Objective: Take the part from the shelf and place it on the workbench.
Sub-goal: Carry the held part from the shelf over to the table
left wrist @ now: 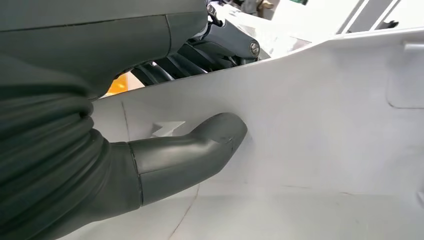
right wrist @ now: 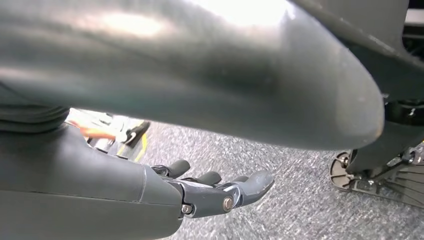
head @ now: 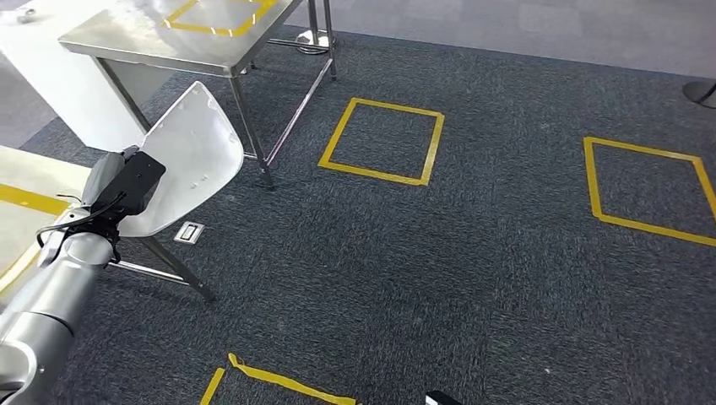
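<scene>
The left robot hand (head: 127,190) reaches up and forward at the end of its silver arm (head: 46,295), black at the wrist. It grips a white part (head: 190,152). In the left wrist view its thick grey thumb (left wrist: 200,145) presses flat on the part's (left wrist: 320,125) pale inner face, while the darker fingers (left wrist: 200,55) wrap over the edge from behind, so the part is pinched between them.

The part is a broad, thin, curved white shell with a rounded outline, standing tilted in the air above the dark carpet (head: 439,278). A few small marks dot its face, and a recessed panel line shows near one edge in the wrist view.

The right robot hand (right wrist: 220,192) hangs low over the carpet (right wrist: 300,200), its dark fingers spread and only lightly bent, with nothing in them.

Beyond the part stands a steel surface (head: 169,42) on thin legs, with a yellow tape square (head: 221,17) on its top. A second pale surface with a yellow stripe (head: 25,198) lies just left of the arm. More yellow tape squares (head: 382,141) mark the carpet to the right.
</scene>
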### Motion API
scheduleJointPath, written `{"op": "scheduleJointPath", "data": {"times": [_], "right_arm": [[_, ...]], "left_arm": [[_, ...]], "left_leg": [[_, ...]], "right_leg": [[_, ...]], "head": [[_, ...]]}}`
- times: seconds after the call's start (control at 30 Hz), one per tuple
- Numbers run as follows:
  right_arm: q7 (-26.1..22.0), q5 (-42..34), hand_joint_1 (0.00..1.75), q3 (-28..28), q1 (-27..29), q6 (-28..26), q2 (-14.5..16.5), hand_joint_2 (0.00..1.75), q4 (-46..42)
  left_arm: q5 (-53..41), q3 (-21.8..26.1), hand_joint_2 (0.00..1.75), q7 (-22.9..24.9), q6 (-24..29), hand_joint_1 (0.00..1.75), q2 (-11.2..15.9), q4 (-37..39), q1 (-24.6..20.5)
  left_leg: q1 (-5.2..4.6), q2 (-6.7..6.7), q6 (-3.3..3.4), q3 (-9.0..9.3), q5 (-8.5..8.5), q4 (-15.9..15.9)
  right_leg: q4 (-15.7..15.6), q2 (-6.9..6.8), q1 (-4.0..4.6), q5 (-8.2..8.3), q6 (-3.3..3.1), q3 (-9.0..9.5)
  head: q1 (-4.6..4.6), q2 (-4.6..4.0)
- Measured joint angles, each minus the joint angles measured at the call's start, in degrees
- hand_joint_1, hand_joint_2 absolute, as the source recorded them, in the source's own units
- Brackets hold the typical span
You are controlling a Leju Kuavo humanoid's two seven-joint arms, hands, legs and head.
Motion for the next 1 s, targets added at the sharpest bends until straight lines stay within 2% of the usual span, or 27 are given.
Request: {"op": "scheduleJointPath", "data": {"times": [0.03, 0.07, 0.13, 0.17, 0.2, 0.23, 0.27, 0.3, 0.37, 0.4, 0.43, 0.47, 0.5, 0.53, 0.6, 0.63, 0.67, 0.7, 0.73, 0.77, 0.83, 0.87, 0.9, 0.93, 0.97, 1.0], "right_arm": [[0.0, 0.01, 0.0, 0.0, -0.01, 0.01, 0.0, 0.0, 0.0], [-0.01, 0.01, 0.0, 0.0, -0.02, 0.01, 0.0, 0.0, 0.0], [-0.06, 0.04, 0.0, 0.0, -0.08, 0.04, 0.0, 0.0, 0.0], [-0.08, 0.09, 0.0, 0.0, -0.14, 0.05, 0.0, 0.0, 0.0], [-0.08, 0.15, 0.0, 0.0, -0.22, 0.07, 0.0, 0.0, 0.0], [-0.01, 0.22, 0.0, 0.0, -0.32, 0.07, 0.0, 0.0, 0.0], [0.13, 0.3, 0.0, 0.0, -0.4, 0.07, -0.02, 0.0, 0.0], [0.16, 0.33, 0.0, 0.0, -0.45, 0.07, -0.03, 0.0, 0.0], [0.05, 0.36, 0.0, 0.0, -0.34, 0.07, -0.08, 0.0, 0.0], [-0.04, 0.36, 0.0, 0.0, -0.21, 0.07, -0.08, 0.0, 0.0], [-0.03, 0.35, 0.0, -0.01, -0.09, 0.07, -0.09, 0.0, 0.0], [0.04, 0.34, 0.0, -0.01, -0.02, 0.07, -0.09, 0.0, 0.0], [0.08, 0.33, 0.0, -0.02, 0.0, 0.07, -0.09, 0.0, 0.0], [0.08, 0.32, 0.0, -0.02, 0.0, 0.07, -0.1, 0.0, 0.0], [0.05, 0.27, 0.0, -0.02, -0.05, 0.08, -0.11, 0.0, 0.0], [-0.06, 0.22, 0.0, -0.02, -0.09, 0.08, -0.11, 0.0, 0.0], [-0.15, 0.19, 0.0, -0.03, -0.12, 0.09, -0.11, 0.0, 0.0], [-0.19, 0.15, 0.0, -0.03, -0.17, 0.09, -0.11, 0.0, 0.0], [-0.17, 0.14, 0.0, -0.04, -0.24, 0.09, -0.1, 0.0, 0.0], [-0.04, 0.14, 0.0, -0.04, -0.34, 0.09, -0.09, 0.0, 0.0], [-0.05, 0.08, 0.0, -0.06, -0.45, 0.08, -0.08, 0.0, 0.0], [-0.12, 0.05, 0.0, -0.08, -0.42, 0.07, -0.09, 0.0, 0.0], [-0.16, 0.03, 0.0, -0.1, -0.33, 0.07, -0.09, 0.0, 0.0], [-0.11, 0.03, 0.0, -0.13, -0.26, 0.07, -0.09, 0.0, 0.0], [-0.03, 0.03, 0.0, -0.16, -0.21, 0.07, -0.08, 0.0, 0.0], [0.04, 0.02, 0.0, -0.21, -0.21, 0.07, -0.08, 0.0, 0.0]], "left_arm": [[-0.02, 0.0, 1.75, 0.0, 0.0, 1.75, 0.03, -0.06, 0.06], [-0.03, 0.0, 1.75, 0.0, 0.0, 1.75, 0.04, -0.15, 0.01], [-0.2, 0.0, 1.75, 0.01, 0.02, 1.75, 0.0, -0.36, -0.14], [-0.37, 0.0, 1.75, 0.05, 0.06, 1.75, 0.08, -0.4, -0.18], [-0.57, 0.0, 1.75, 0.13, 0.1, 1.75, 0.26, -0.43, -0.19], [-0.77, 0.0, 1.75, 0.21, 0.15, 1.75, 0.48, -0.45, -0.19], [-0.88, 0.0, 1.75, 0.3, 0.16, 1.75, 0.7, -0.5, -0.25], [-0.96, 0.0, 1.75, 0.39, 0.14, 1.75, 0.84, -0.54, -0.38], [-1.01, 0.0, 1.75, 0.49, -0.08, 1.75, 0.89, -0.6, -0.67], [-1.04, 0.0, 1.75, 0.53, -0.24, 1.75, 0.9, -0.54, -0.74], [-1.07, 0.0, 1.75, 0.55, -0.39, 1.75, 0.89, -0.45, -0.75], [-1.12, -0.01, 1.75, 0.57, -0.52, 1.75, 0.89, -0.34, -0.75], [-1.2, -0.01, 1.75, 0.6, -0.55, 1.75, 0.89, -0.23, -0.77], [-1.31, -0.01, 1.75, 0.63, -0.56, 1.75, 0.88, -0.18, -0.83], [-1.57, -0.01, 1.75, 0.69, -0.56, 1.75, 0.75, -0.15, -1.07], [-1.69, -0.02, 1.75, 0.72, -0.55, 1.75, 0.64, -0.15, -1.23], [-1.78, -0.02, 1.75, 0.74, -0.55, 1.75, 0.54, -0.14, -1.35], [-1.83, -0.02, 1.75, 0.77, -0.55, 1.75, 0.52, -0.12, -1.45], [-1.86, -0.02, 1.75, 0.77, -0.55, 1.75, 0.55, -0.1, -1.47], [-1.87, -0.02, 1.75, 0.78, -0.55, 1.75, 0.63, -0.05, -1.5], [-1.87, -0.02, 1.75, 0.77, -0.6, 1.75, 0.69, 0.03, -1.76], [-1.89, -0.03, 1.75, 0.75, -0.69, 1.75, 0.63, 0.07, -1.91], [-1.93, -0.04, 1.75, 0.73, -0.8, 1.75, 0.51, 0.13, -2.02], [-1.97, -0.05, 1.75, 0.7, -0.91, 1.75, 0.4, 0.2, -2.05], [-2.02, -0.07, 1.75, 0.69, -0.98, 1.75, 0.34, 0.32, -2.02], [-2.05, -0.09, 1.75, 0.7, -1.01, 1.75, 0.32, 0.42, -2.0]], "left_leg": [[-0.05, 0.66, 0.16, 1.95, 1.81, -3.49], [-0.27, 2.04, 0.41, 4.09, 3.16, -7.4], [-0.69, 3.81, 1.27, 6.91, 4.51, -12.48], [-0.89, 3.9, 1.69, 7.18, 4.39, -13.09], [-0.91, 3.08, 2.1, 7.16, 4.5, -13.13], [-0.78, 2.37, 2.43, 7.17, 4.58, -13.23], [-0.62, 1.74, 2.74, 7.22, 4.68, -13.37], [-0.41, 1.15, 3.05, 7.28, 4.83, -13.53], [-0.14, -0.11, 3.46, 7.25, 4.99, -13.66], [-0.11, -0.86, 3.59, 7.18, 5.04, -13.64], [-0.11, -1.69, 3.63, 7.13, 5.06, -13.61], [-0.09, -2.54, 3.62, 7.1, 5.08, -13.53], [-0.07, -3.38, 3.57, 7.09, 5.09, -13.42], [-0.02, -4.21, 3.46, 7.07, 5.07, -13.26], [0.07, -5.78, 2.97, 6.88, 5.06, -12.93], [0.13, -6.53, 2.56, 6.67, 5.15, -12.87], [0.21, -7.22, 2.11, 6.45, 5.31, -12.94], [0.27, -7.91, 1.62, 6.26, 5.55, -13.14], [0.36, -8.4, 1.2, 6.11, 5.81, -13.39], [0.35, -7.65, 0.92, 5.93, 5.8, -13.38], [0.22, -3.95, 0.54, 4.55, 4.16, -10.81], [0.2, -1.79, 0.41, 3.21, 2.49, -7.82], [0.22, -0.7, 0.22, 1.47, 0.66, -3.99], [0.28, -0.31, 0.05, -0.12, -0.68, -0.46], [0.3, -0.19, -0.07, -1.04, -1.19, 1.71], [0.3, -0.09, -0.11, -0.92, -0.7, 1.82]], "right_leg": [[0.07, -0.77, 0.02, -0.18, 0.11, 0.15], [0.13, -1.48, 0.14, -0.4, 0.31, 0.33], [0.24, -2.71, 0.49, -0.8, 0.83, 0.68], [0.22, -3.29, 0.66, -0.93, 1.11, 0.85], [0.19, -3.91, 0.72, -1.04, 1.37, 1.02], [0.19, -3.96, 0.65, -1.2, 1.71, 1.14], [0.56, -3.06, 0.53, -1.62, 2.05, 1.08], [1.82, -1.55, 0.4, -2.53, 2.38, 0.58], [7.77, 1.83, 0.18, -5.67, 2.86, -2.21], [11.57, 2.53, 0.15, -7.18, 2.99, -4.11], [14.48, 2.82, 0.12, -7.93, 3.07, -5.67], [15.59, 2.93, 0.1, -7.61, 3.08, -6.43], [14.53, 3.07, 0.05, -6.27, 3.03, -6.16], [11.44, 3.5, -0.03, -4.2, 2.92, -4.87], [4.16, 5.93, -0.28, -1.12, 2.67, -1.6], [1.81, 6.96, -0.33, -0.48, 2.54, -0.56], [0.84, 7.57, -0.28, -0.51, 2.38, -0.15], [0.69, 7.38, -0.14, -0.53, 2.19, -0.1], [0.54, 6.63, -0.16, -0.34, 1.8, 0.0], [0.28, 5.94, -0.18, -0.12, 1.37, 0.17], [-0.26, 4.53, -0.31, 0.3, 0.51, 0.49], [-0.36, 3.84, -0.22, 0.35, 0.27, 0.54], [-0.37, 3.1, -0.16, 0.31, 0.1, 0.52], [-0.34, 2.3, -0.11, 0.27, 0.04, 0.5], [-0.3, 1.48, -0.08, 0.23, 0.01, 0.48], [-0.26, 0.67, -0.06, 0.16, 0.02, 0.49]], "head": [[-0.01, -0.01], [-0.01, -0.01], [0.13, -0.01], [0.22, -0.01], [0.32, -0.01], [0.39, -0.01], [0.4, -0.01], [0.49, -0.01], [0.73, -0.01], [0.84, -0.01], [0.87, -0.01], [0.89, 0.0], [0.89, 0.0], [0.9, 0.0], [1.02, -0.01], [1.11, -0.01], [1.18, -0.02], [1.21, -0.02], [1.23, -0.01], [1.19, -0.01], [0.8, -0.01], [0.61, -0.01], [0.45, -0.02], [0.44, -0.02], [0.43, -0.02], [0.43, -0.02]]}}
